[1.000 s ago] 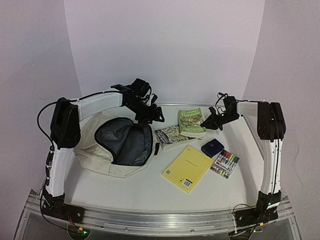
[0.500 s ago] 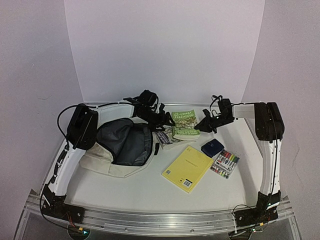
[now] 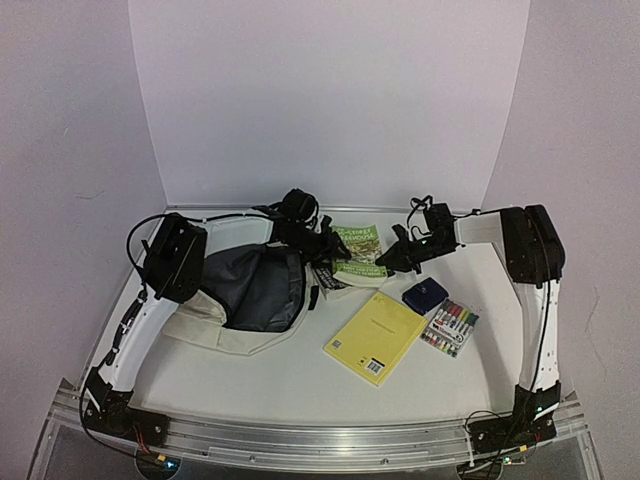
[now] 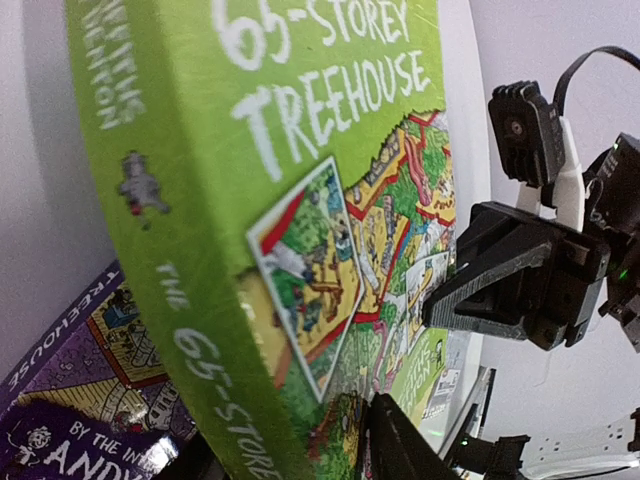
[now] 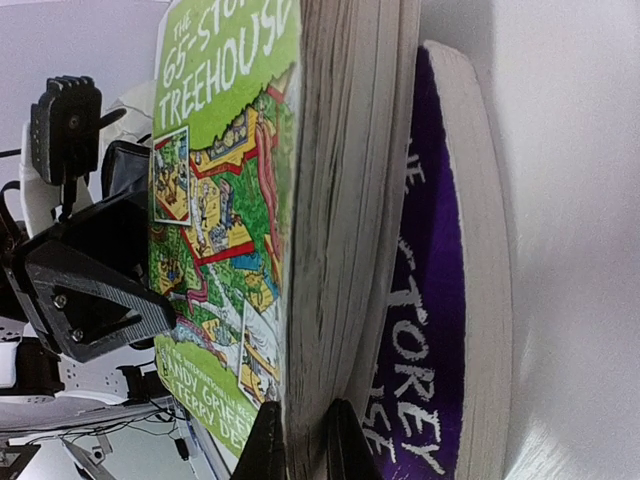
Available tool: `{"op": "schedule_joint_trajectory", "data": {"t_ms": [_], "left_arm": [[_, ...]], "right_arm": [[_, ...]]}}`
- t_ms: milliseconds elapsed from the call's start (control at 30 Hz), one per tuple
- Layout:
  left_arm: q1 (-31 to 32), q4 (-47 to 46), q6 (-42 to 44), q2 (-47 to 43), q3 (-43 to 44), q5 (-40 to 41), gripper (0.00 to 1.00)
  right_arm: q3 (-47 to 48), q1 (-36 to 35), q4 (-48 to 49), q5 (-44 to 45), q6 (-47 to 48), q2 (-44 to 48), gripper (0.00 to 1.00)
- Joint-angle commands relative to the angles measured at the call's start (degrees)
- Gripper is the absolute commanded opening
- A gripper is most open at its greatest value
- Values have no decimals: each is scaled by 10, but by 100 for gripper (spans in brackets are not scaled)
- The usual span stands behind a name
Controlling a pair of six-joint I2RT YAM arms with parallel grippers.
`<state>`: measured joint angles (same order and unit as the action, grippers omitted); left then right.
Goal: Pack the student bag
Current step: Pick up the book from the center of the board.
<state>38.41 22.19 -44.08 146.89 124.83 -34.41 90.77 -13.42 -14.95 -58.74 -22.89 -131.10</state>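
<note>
Glossy green paperback [image 3: 357, 250] shifting left, overlapping purple book [image 4: 80, 400]; right claw [image 5: 302, 440] pinching its ridged page edge; left claw [image 3: 320, 247] straddling spine, grip unclear.

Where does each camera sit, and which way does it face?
Top external: above, behind the robot, looking down; both arms, student bag, green book.
Left wrist: faces the green book's spine and cover, right gripper beyond; own finger low.
Right wrist: faces its page edge, left gripper beyond; own fingertips low.
Shared: both wrist views show the purple book.
</note>
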Motion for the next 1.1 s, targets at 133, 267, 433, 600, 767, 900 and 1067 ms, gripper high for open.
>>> {"op": "schedule_joint_trajectory", "data": {"t_ms": [133, 267, 433, 600, 767, 900, 1067], "left_arm": [[1, -114, 10, -113, -75, -29, 13], [1, -144, 29, -187, -148, -34, 1], [3, -115, 82, -298, -208, 35, 0], [15, 57, 173, -335, -147, 178, 0], [44, 155, 225, -315, -90, 331, 0], [58, 154, 229, -299, -81, 338, 0], [59, 31, 209, -327, -151, 190, 0]], "right_arm": [[-21, -17, 15, -44, 2, 91, 2], [-36, -14, 14, -39, 2, 152, 58], [-53, -11, 10, 3, -7, 229, 85], [-57, -16, 11, 22, -70, 298, 88], [-59, -32, 14, 60, -150, 339, 98], [-57, -56, 22, 118, -180, 357, 98], [-58, -84, 22, 156, -135, 347, 94]]}}
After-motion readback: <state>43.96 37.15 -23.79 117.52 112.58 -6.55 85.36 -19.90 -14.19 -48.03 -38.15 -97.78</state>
